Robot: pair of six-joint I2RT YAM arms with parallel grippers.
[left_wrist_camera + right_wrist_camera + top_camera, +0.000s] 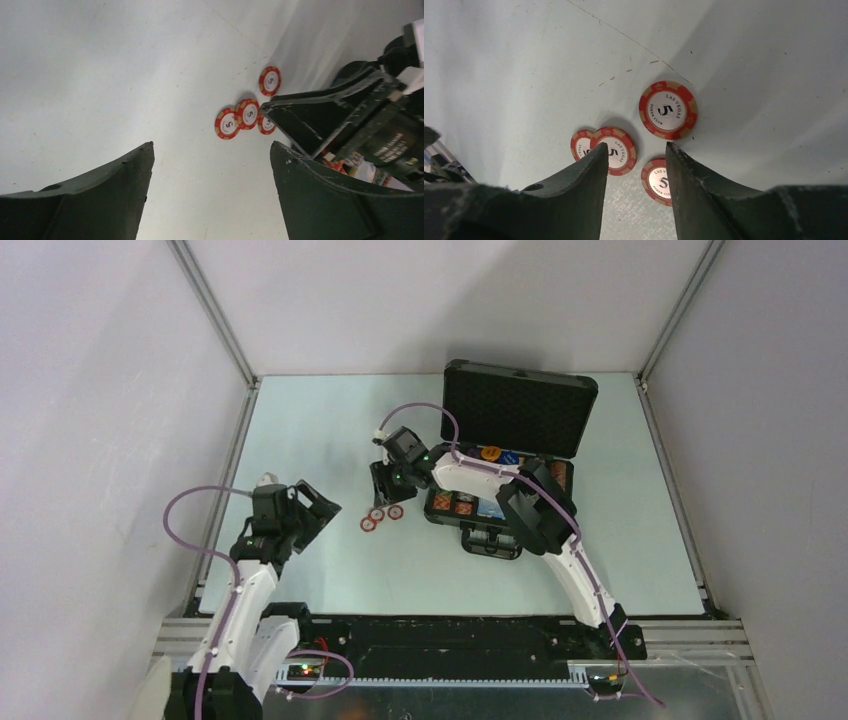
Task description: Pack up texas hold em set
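The black case [497, 536] lies open at centre right, its foam-lined lid [520, 408] standing upright behind it and chip rows [452, 504] inside. Several red-white chips [381, 517] lie on the table left of the case. In the right wrist view they show a "5" [668, 110], and two overlap [616, 149]. My right gripper [637, 147] hovers just over them, open, with chips showing between its fingers [387, 490]. My left gripper [212, 145] stands wide open and empty, left of the chips [247, 113] and apart from them [322, 510].
The right arm [540, 515] reaches across the case's front. Grey walls [120, 390] close in the light table [300, 430] on three sides. A black rail [450, 635] with both arm bases runs along the near edge.
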